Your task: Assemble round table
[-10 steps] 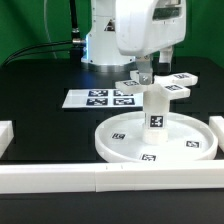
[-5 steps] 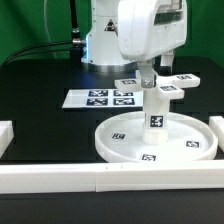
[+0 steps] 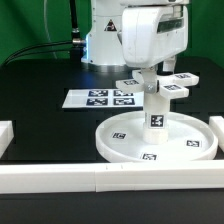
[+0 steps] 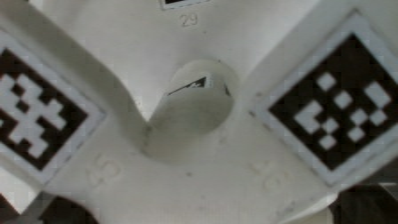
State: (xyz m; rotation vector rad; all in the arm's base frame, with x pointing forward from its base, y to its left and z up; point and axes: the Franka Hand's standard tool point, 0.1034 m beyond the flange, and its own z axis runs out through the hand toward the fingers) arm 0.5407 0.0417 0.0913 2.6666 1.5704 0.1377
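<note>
The leg (image 3: 156,112) stands upright on the disc (image 3: 120,141), the foot (image 3: 160,84) on top. The claw (image 3: 152,72) is in plain view at the foot's centre; it is open and holds nothing.

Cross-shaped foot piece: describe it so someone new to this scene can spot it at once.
Start at the big round disc near the front of the black table. A short thick leg stands upright at its centre, and the foot piece sits on top of that leg, under the gripper. It is the only cross-shaped part, with a square tag on each arm.
</note>
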